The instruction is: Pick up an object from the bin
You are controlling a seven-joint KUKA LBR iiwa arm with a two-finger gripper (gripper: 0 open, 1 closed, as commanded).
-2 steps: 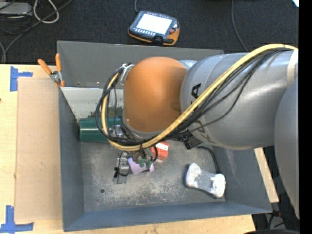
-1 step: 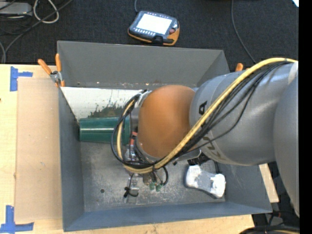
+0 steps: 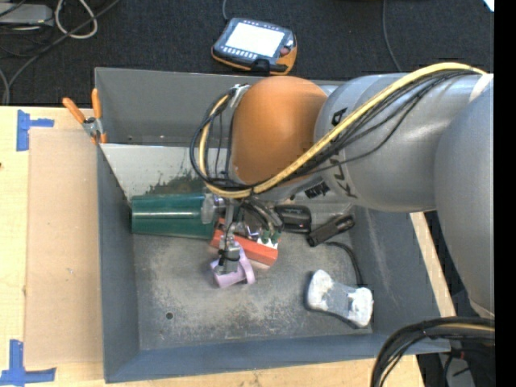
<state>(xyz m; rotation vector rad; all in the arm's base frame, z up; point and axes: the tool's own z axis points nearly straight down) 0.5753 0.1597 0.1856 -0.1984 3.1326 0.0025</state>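
While the arm (image 3: 387, 143) reaches in from the right with its orange cover (image 3: 274, 127) hanging over the middle of the bin (image 3: 121, 297), the jaws sit low near the bin floor, right at the top of a small lilac plastic piece (image 3: 232, 274) that lies near the middle, a little toward the front. From where I stand I cannot tell whether the jaws are spread or pressed together, nor whether the lilac piece is actually between them, because cables and the wrist crowd that spot. Just behind the lilac piece, touching it or very nearly, lies an orange-red block (image 3: 256, 251), and further back to the left is a dark green box (image 3: 165, 214). A black thing with a cord (image 3: 329, 229) lies under the arm to the right, and a white and pale blue thing (image 3: 339, 299) sits well apart toward the front right. My worry is the crowding. The lilac piece is small and looks rounded, so an off-centre pinch could squirt it sideways. With the orange-red block so close, one jaw could catch its edge and drag it along or fail to seat properly. On a shallow hold, I'd expect the piece to drop back into the bin during the lift.
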